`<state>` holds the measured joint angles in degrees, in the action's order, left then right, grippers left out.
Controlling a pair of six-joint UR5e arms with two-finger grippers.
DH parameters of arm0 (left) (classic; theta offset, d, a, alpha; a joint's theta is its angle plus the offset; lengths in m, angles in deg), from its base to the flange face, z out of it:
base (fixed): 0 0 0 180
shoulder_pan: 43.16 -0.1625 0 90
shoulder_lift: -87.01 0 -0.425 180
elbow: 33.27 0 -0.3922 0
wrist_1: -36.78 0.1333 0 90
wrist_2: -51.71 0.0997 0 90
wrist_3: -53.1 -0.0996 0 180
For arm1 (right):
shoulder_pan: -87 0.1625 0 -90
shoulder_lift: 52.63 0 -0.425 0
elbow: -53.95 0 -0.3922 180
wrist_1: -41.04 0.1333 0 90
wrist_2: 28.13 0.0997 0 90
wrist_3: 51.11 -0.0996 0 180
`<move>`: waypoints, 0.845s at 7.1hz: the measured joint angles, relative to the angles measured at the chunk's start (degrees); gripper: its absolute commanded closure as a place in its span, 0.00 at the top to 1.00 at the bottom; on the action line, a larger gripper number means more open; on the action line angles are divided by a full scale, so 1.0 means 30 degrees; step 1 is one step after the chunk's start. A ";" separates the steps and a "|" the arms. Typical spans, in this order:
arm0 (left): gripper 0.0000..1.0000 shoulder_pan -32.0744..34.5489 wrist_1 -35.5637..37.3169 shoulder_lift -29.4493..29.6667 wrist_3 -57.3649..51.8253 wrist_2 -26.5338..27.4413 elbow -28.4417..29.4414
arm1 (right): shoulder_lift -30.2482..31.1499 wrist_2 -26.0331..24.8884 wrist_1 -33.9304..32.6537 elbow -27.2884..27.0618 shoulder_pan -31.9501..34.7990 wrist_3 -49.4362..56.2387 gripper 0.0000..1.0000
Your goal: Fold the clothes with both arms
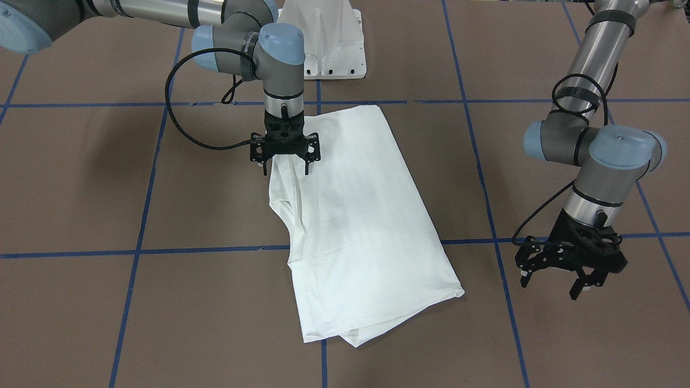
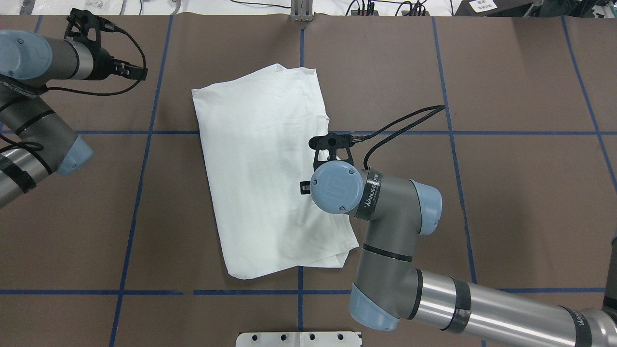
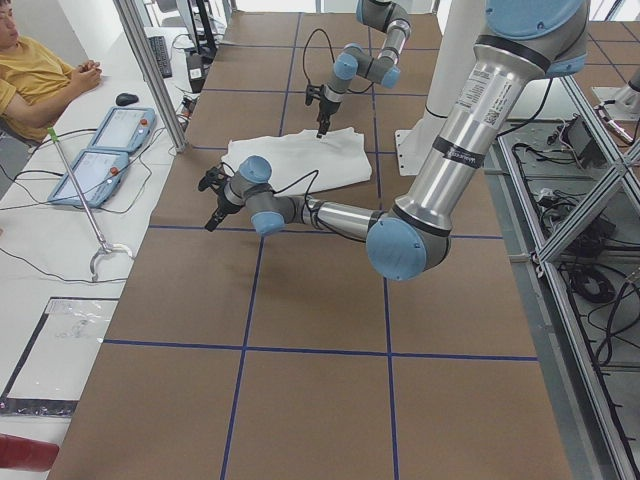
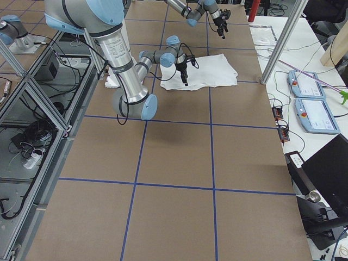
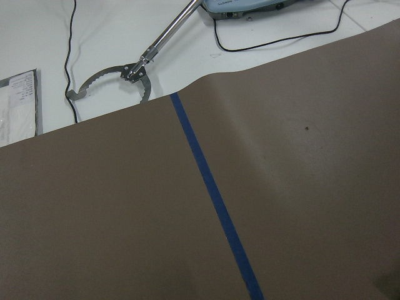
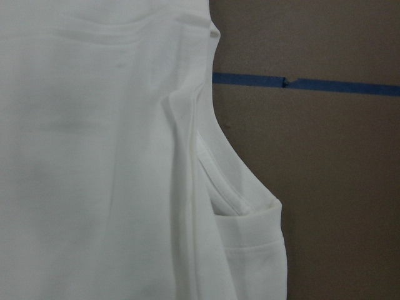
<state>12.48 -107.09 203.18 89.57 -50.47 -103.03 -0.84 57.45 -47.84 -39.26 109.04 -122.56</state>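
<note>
The white shirt point(image 1: 356, 226) lies folded into a long strip in the middle of the brown table, slightly askew point(image 2: 265, 168). My right gripper point(image 1: 285, 170) hangs point-down over the strip's edge on the robot's right, open, with its fingertips just above or at the cloth. The right wrist view looks straight down on that edge of the shirt point(image 6: 94, 156), where a hemmed fold pokes out; no fingers show there. My left gripper point(image 1: 550, 285) is open and empty, raised over bare table well off to the robot's left of the shirt point(image 2: 82, 24).
The white pedestal base point(image 1: 329, 43) stands at the robot's side of the table. Blue tape lines point(image 5: 212, 200) grid the brown surface. Past the table's left end a person point(image 3: 30, 70) sits beside two pendants point(image 3: 100, 150) and a metal grabber tool point(image 5: 119, 78).
</note>
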 measured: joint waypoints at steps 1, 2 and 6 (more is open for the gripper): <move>1.00 0.0000 0.0000 -0.0012 0.0001 -0.0010 -0.0005 | 0.0065 0.0024 -0.0089 0.0222 0.0008 0.0155 1.00; 1.00 0.0000 0.0000 -0.0029 0.0002 -0.0013 -0.0005 | 0.0195 0.0076 -0.0163 0.0351 0.0038 0.0404 1.00; 1.00 0.0000 0.0000 -0.0060 0.0049 -0.0020 -0.0091 | 0.1605 0.1028 -0.1745 -0.1014 0.1369 0.2977 1.00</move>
<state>12.48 -107.09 203.00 89.72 -50.53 -103.31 3.97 60.53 -53.08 -42.30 113.15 -113.63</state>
